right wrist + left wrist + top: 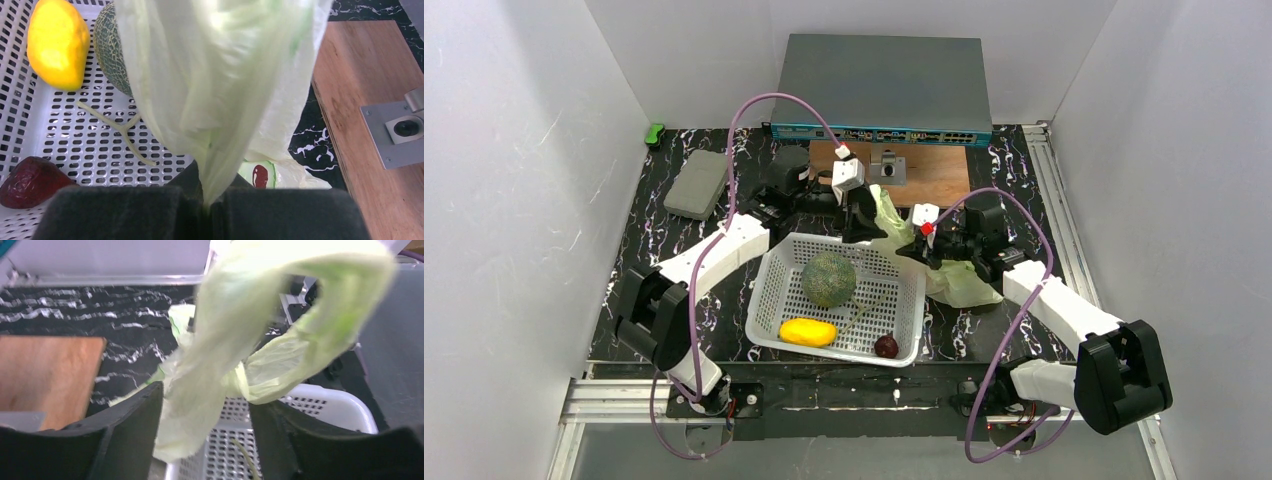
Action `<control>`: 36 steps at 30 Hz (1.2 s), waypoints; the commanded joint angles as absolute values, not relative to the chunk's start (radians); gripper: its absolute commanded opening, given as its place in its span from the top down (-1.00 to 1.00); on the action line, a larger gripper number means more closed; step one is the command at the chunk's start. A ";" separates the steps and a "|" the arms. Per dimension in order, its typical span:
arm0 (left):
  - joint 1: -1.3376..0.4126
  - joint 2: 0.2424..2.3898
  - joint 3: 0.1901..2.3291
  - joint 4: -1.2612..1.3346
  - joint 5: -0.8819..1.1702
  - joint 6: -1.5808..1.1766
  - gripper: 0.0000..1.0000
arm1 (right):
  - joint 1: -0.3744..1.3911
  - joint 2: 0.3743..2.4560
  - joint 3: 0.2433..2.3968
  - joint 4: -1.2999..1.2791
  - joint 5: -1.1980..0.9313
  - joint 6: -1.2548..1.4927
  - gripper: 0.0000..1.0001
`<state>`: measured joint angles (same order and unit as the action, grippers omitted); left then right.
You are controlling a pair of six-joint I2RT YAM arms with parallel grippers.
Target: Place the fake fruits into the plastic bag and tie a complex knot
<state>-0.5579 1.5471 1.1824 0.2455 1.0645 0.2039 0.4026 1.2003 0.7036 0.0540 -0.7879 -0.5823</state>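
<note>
Top external view: high, behind the rig, looking down over the whole table. Both wrist views: very close, facing the plastic bag and white basket; all three share these.

Marbled table — on it white basket, plastic bag, wooden board, grey block

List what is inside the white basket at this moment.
Inside the white basket lie the green melon, yellow mango, dark red plum and a thin pale stem. The plastic bag drapes over its far right corner; whatever lies beneath cannot be seen.
</note>
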 commanded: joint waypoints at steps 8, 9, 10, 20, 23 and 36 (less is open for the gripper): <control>-0.596 1.573 1.198 0.482 1.171 0.020 0.53 | 0.381 1.216 0.788 0.011 -0.853 -0.592 0.97; -0.600 1.574 1.202 0.482 1.173 0.010 0.67 | 0.379 1.220 0.792 0.010 -0.853 -0.586 0.96; -0.602 1.577 1.206 0.485 1.168 -0.019 0.80 | 0.377 1.223 0.798 0.010 -0.851 -0.576 0.85; -0.548 1.618 1.250 0.168 1.058 0.006 1.00 | 0.265 1.028 1.023 -0.238 -0.837 -0.408 -0.86; -0.540 1.653 1.306 0.075 1.019 0.050 1.00 | 0.214 0.968 1.123 -0.353 -0.842 -0.442 -0.88; -0.473 1.775 1.437 -0.100 0.997 0.142 1.00 | -0.461 1.059 1.215 -0.843 -1.007 -1.054 -0.51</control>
<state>-0.4942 1.7676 1.3849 -0.0261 1.0008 0.0849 -0.3325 0.9710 1.1763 -0.6312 -0.9401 -0.8280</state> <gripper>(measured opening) 0.010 0.800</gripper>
